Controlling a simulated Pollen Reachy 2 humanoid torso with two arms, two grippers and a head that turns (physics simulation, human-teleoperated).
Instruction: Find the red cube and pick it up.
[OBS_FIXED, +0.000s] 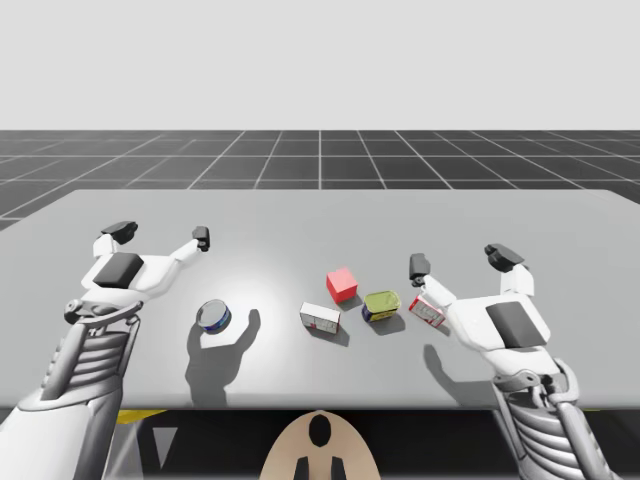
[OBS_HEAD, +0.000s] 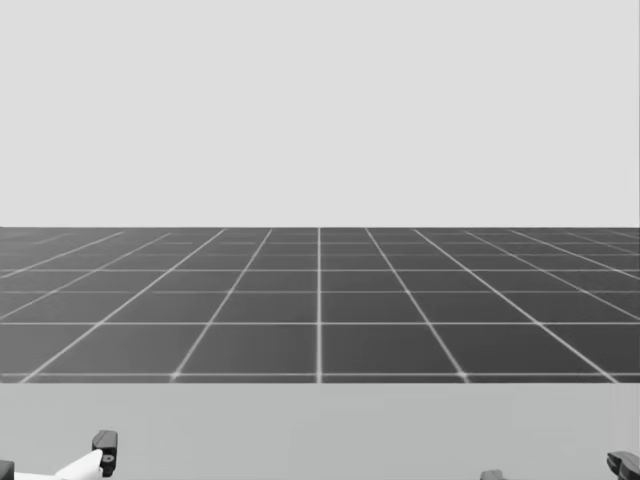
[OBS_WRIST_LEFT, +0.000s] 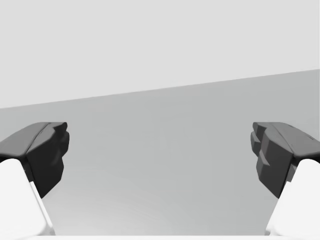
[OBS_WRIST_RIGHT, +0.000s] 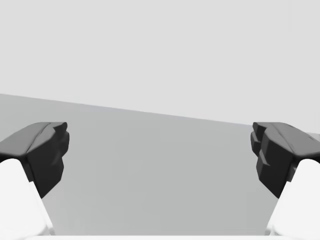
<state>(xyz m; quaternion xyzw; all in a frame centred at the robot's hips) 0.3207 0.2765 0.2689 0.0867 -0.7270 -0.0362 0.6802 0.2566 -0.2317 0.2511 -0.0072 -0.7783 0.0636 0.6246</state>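
The grey bench (OBS_FIXED: 300, 220) carries everything. My left end effector (OBS_FIXED: 160, 234) and my right end effector (OBS_FIXED: 460, 260) hover over it, both with fingers wide apart and holding nothing. The red cube (OBS_FIXED: 342, 284) sits near the middle, just on the far side of a white box (OBS_FIXED: 320, 319) and a green can (OBS_FIXED: 381, 305). I judge that the search step is in hand. Next, my right arm should reach left and come down over the cube.

One cube (OBS_FIXED: 342, 284), two cans (OBS_FIXED: 213, 316) (OBS_FIXED: 381, 305), two boxes (OBS_FIXED: 320, 319) (OBS_FIXED: 426, 309)
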